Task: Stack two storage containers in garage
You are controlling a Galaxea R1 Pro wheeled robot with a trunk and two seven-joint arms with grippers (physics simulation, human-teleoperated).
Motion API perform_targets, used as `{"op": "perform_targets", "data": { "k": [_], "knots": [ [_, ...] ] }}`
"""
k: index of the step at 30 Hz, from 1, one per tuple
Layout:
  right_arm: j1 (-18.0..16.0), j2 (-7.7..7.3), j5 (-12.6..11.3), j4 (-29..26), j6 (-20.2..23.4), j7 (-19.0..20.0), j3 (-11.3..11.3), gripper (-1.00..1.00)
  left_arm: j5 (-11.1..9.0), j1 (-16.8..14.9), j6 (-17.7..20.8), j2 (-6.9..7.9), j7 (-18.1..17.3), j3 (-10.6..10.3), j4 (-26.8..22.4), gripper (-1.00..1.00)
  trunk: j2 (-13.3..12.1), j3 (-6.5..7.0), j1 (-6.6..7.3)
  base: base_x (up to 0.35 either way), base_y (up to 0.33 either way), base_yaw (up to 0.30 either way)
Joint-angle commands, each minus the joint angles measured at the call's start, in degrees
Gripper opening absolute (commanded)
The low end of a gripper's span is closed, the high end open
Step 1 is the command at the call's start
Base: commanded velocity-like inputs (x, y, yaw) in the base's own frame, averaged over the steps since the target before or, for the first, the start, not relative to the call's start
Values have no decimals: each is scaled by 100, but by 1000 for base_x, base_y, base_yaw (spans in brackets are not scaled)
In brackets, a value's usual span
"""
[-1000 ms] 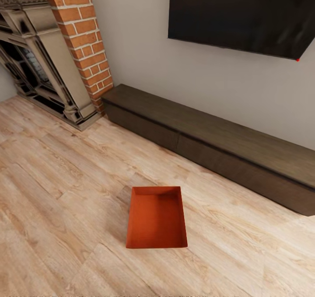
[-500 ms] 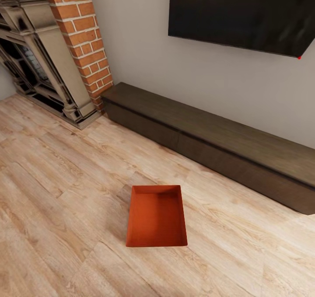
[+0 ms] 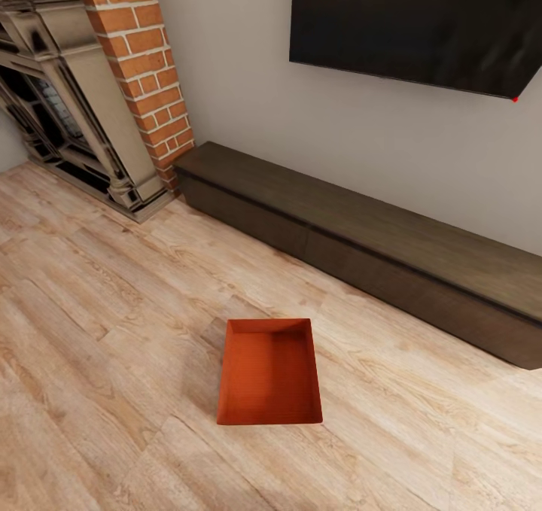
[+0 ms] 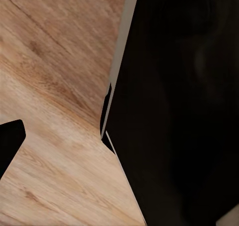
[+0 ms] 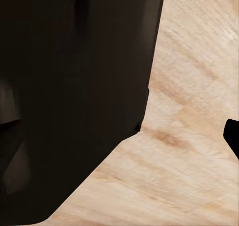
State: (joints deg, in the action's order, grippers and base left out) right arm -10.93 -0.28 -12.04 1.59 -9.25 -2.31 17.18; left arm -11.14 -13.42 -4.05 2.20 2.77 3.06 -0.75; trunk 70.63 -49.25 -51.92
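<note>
One orange-red storage container lies open and empty on the light wood plank floor of the living room, low in the middle of the head view. The second container is out of view. In the left wrist view, a dark fingertip pokes in at the frame's edge over the planks, beside my own black body. The right wrist view has a similar fingertip at its edge, next to the black body. Nothing sits between the fingers of either gripper.
A long, low dark wood cabinet runs along the grey wall behind the container. A black screen hangs above it. A brick column and an ornate fireplace stand at the back left. Bare planks surround the container.
The head camera shifted slightly a second ago, nudging the whole picture up a little. The container has stayed in place on the floor.
</note>
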Motion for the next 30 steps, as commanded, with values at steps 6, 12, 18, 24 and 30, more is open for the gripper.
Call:
{"op": "perform_targets", "data": {
  "k": [6,12,18,24,30],
  "knots": [
    [-5,4,-52,17,-28,-15,48,100,-34,-2,-17,-5,3,60,5,100,2,-3,0,0,0,0],
    [-5,5,-32,12,10,-98,88,100,-34,-2,-9,234,8,61,-113,100,2,-3,0,0,0,0],
    [-5,-344,-49,-484,50,-221,48,100,-45,-8,56,1163,23,91,-1277,100,2,-3,0,0,0,0],
    [5,-556,-70,-1137,364,-503,-60,100,-45,-31,569,1304,49,105,-2382,100,2,-3,0,0,0,0],
    [-461,-843,-72,-1372,488,-1172,-587,100,-46,-81,1335,1328,51,111,-2703,100,2,-3,0,0,0,0]
  ]
}}
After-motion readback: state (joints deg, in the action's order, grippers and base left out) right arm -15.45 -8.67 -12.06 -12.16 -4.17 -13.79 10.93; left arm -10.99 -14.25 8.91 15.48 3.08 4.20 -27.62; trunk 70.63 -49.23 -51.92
